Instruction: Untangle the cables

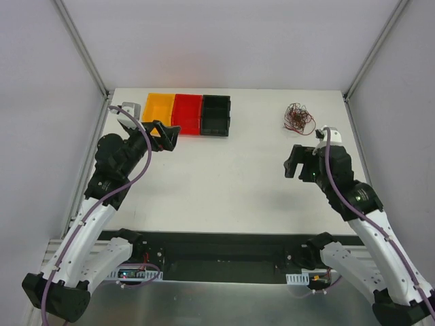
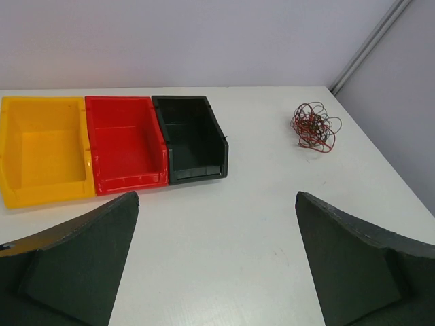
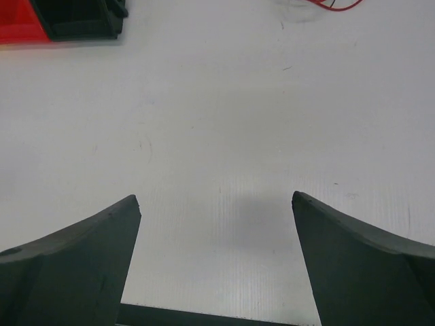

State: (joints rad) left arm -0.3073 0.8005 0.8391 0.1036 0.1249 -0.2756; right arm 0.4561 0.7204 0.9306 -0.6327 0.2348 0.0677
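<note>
At the left of the white table, the left gripper hangs with its jaws spread wide and nothing between them. It sits just in front of a row of three bins set side by side along the back edge: the yellow bin, the red bin and the black bin. Further right, the cables lie as one loose nest of hair-thin red and dark loops near the far right corner, well apart from the bins and touched by neither arm. Just on the near side of that nest hovers the right gripper, its jaws likewise wide and holding nothing. Its own camera catches only a few red strands at the top edge of its view.

Untangling has not begun, by the look of it. The step in hand appears to be the first reach, and the right arm is the better placed for it. Wires this fine call for a low, centred approach and a pinch on a single outlying loop, not the whole clump. The jaws should close fully so the strand cannot slip past the fingertips. The left arm would need to cross the table and take the other side, so that a pull parts the strands instead of dragging the nest along.
</note>
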